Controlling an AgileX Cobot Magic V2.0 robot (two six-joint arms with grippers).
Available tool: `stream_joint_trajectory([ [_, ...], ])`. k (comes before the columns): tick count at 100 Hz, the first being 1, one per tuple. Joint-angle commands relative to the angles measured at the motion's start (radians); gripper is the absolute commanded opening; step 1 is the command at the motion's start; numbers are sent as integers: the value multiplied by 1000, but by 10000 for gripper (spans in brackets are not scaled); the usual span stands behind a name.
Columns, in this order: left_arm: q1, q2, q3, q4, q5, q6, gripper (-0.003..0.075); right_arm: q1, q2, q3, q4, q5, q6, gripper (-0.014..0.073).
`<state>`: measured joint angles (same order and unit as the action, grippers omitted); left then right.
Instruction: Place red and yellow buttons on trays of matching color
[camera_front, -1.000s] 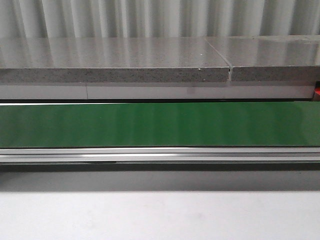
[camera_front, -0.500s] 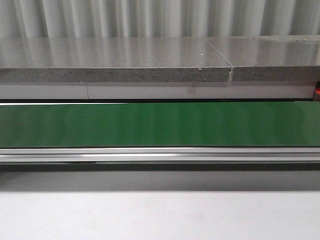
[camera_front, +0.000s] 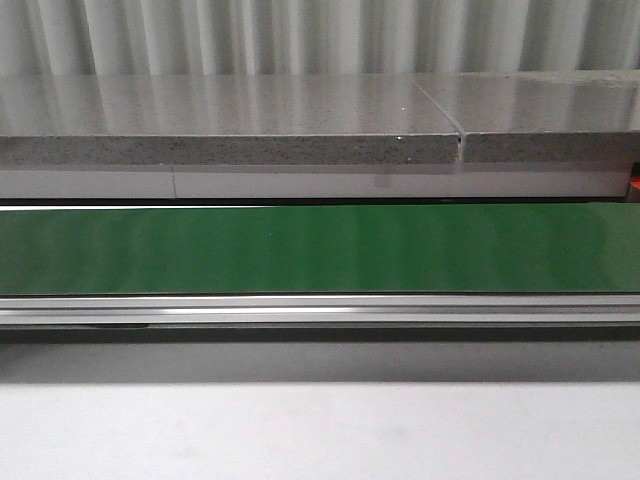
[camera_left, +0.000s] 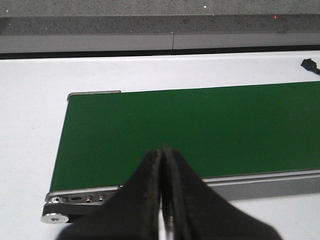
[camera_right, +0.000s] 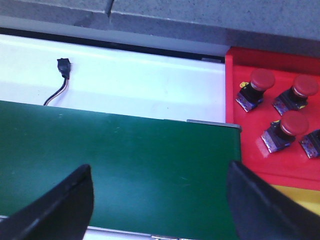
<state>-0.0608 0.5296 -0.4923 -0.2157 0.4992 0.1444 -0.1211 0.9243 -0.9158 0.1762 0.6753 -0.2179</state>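
Green conveyor belt (camera_front: 320, 250) is my landmark. Front view matches the views of half a second and a second ago: belt surface bare, no button arriving; only a dark mark under the near rail has crept leftward.

My left gripper (camera_left: 162, 165) hangs over the belt's left end, fingers pressed together, holding nothing. My right gripper (camera_right: 160, 200) hangs over the belt's right end, fingers spread wide, nothing between them.

Red tray (camera_right: 272, 165) sits just past the belt's right end; at least three red buttons (camera_right: 292, 127) rest in it. Yellow edge (camera_right: 295, 192) borders it, probably the yellow tray.

Judgement: waiting for the next button.
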Motion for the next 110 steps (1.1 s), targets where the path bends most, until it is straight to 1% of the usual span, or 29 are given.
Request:
stream_joint_trajectory([
  [1,0,1,-28,-16,-73,-4,-20,6,-85,27,3,-98,-16,549],
  [13,0,1,-28,-16,-73,-4,-20,6,-200,102,3,-114,-16,541],
  [22,0,1,-28,-16,-73,-4,-20,6,-274,151,3,-111,-16,492],
  [43,0,1,-28,-16,-73,-4,-20,6,-424,276,3,-108,-16,311],
  [55,0,1,-28,-16,-73,-4,-20,6,-493,337,3,-109,-16,191],
  [83,0,1,-28,-16,-73,-4,-20,6,-524,363,3,-124,-16,-74],
  [110,0,1,-28,-16,-73,-4,-20,6,-524,363,3,-137,-16,-68],
])
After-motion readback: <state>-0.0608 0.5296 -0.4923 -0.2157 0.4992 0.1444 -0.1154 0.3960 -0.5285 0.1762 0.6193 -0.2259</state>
